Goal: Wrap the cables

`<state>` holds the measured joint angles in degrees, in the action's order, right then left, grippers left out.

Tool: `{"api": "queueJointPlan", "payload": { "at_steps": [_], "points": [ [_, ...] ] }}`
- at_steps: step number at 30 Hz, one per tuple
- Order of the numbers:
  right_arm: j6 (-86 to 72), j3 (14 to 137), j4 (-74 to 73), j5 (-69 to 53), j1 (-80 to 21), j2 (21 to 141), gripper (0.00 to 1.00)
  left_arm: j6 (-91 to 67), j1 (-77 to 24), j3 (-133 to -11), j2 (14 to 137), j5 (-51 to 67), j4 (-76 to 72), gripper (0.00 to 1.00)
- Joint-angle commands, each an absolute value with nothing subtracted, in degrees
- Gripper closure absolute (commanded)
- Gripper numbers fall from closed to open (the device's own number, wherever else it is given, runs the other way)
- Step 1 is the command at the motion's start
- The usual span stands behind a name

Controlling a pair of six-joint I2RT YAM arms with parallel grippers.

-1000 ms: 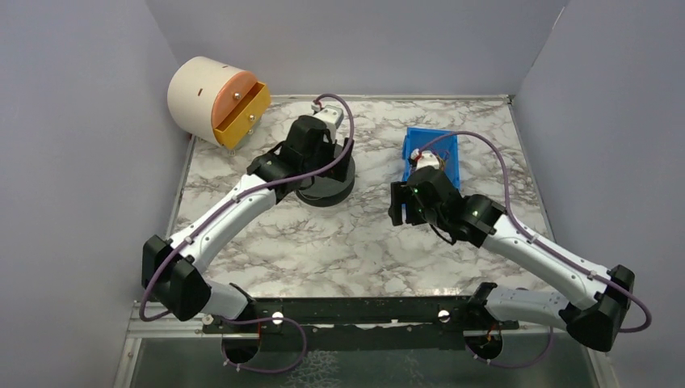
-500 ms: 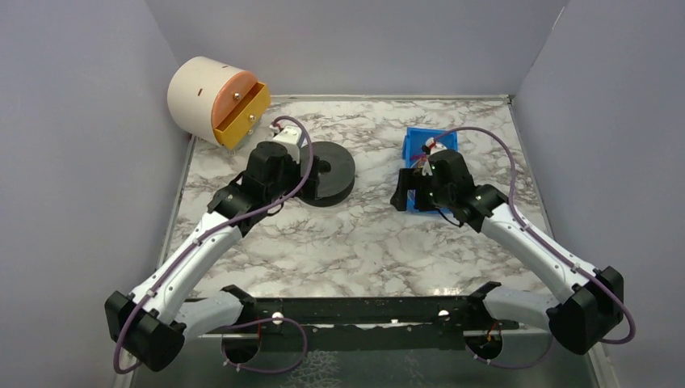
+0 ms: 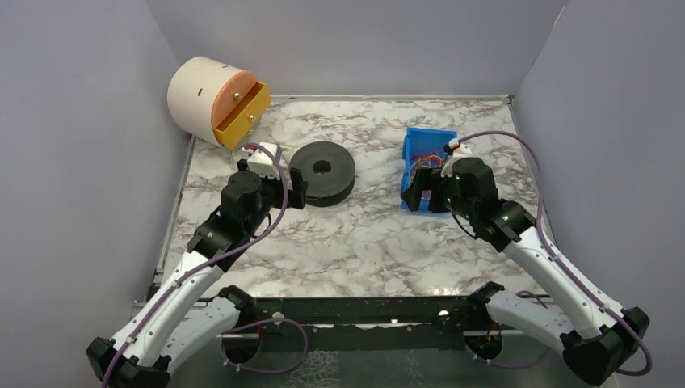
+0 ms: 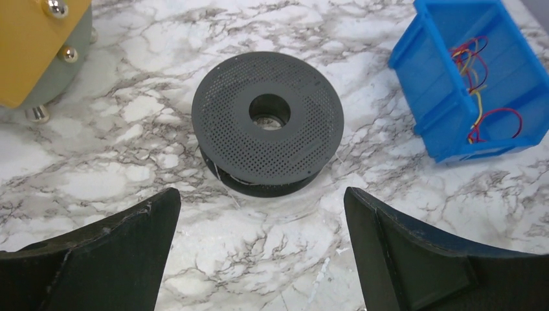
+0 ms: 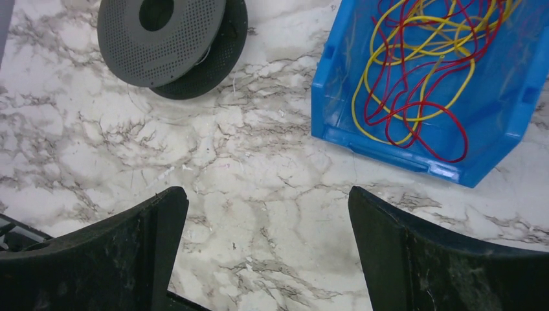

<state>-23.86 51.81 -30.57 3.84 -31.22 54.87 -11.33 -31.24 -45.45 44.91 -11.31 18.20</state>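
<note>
- While tangled together, red and yellow cables lie inside the blue bin, upper right of the right wrist view.
- Right gripper: spread wide, empty.
- Left gripper: spread wide, empty, left of the perforated spool.

Cables lie in bin on R, spool to its L, drum behind-L of spool, poss. past tabletop edge.
</note>
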Motion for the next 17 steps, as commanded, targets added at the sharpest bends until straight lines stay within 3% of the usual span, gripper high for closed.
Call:
{"api": "queueJointPlan", "payload": {
  "at_steps": [1, 17],
  "points": [
    [-22.42, 52.31, -31.79, 8.25, -31.37, 50.62, 0.01, -11.77, -31.2, -44.32, 42.3, -10.04, 13.24, 0.01],
    [-19.39, 47.32, -25.47, 5.4, -31.38, 40.08, 0.0, -11.47, -31.16, -44.15, 42.5, -11.91, 13.99, 0.01]
  ]
}}
